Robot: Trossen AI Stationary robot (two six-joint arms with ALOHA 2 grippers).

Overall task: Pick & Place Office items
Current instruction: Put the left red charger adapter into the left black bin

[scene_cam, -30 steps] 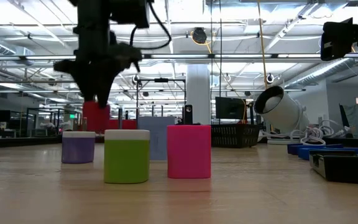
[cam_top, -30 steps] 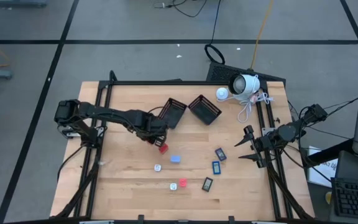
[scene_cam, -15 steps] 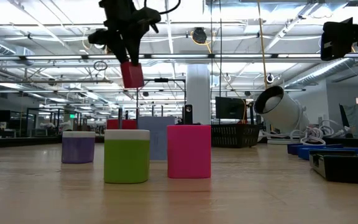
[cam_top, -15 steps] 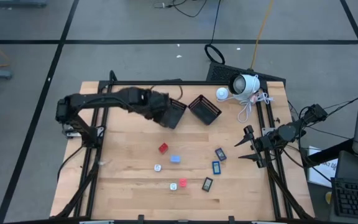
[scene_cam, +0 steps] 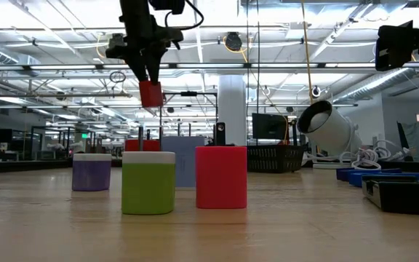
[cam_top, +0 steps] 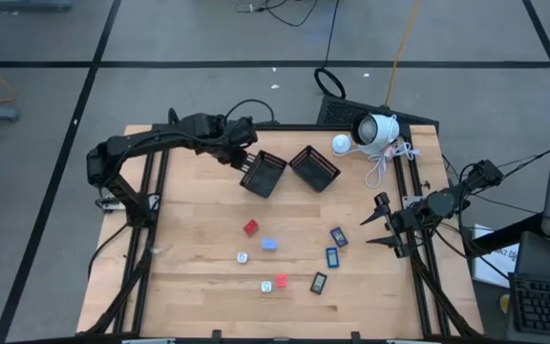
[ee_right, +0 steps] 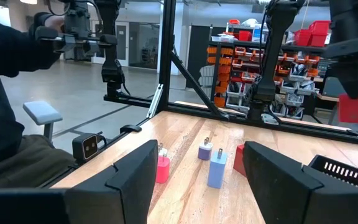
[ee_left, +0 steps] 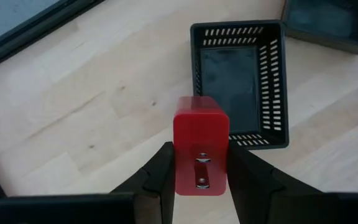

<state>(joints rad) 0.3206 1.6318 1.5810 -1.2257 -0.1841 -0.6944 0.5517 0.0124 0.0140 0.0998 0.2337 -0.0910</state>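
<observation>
Table [cam_top: 189, 277]: eight office items remain loose.
Left gripper [ee_left: 197, 171]: clamped on red block [ee_left: 200, 151], above empty basket [ee_left: 277, 74].
Right gripper [cam_top: 378, 222]: idle, fingers spread.

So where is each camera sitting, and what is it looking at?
High view: above the table, looking straight down; both arms show, left tool by the left basket.
Low view: at tabletop height, looking across; the left arm hangs down, holding a red block.
Left wrist view: on the left arm, looking down past its fingers at that basket.
Right wrist view: on the right arm, at the table's edge, looking across the table.
Shared: the held red block, low and left wrist views.
</observation>
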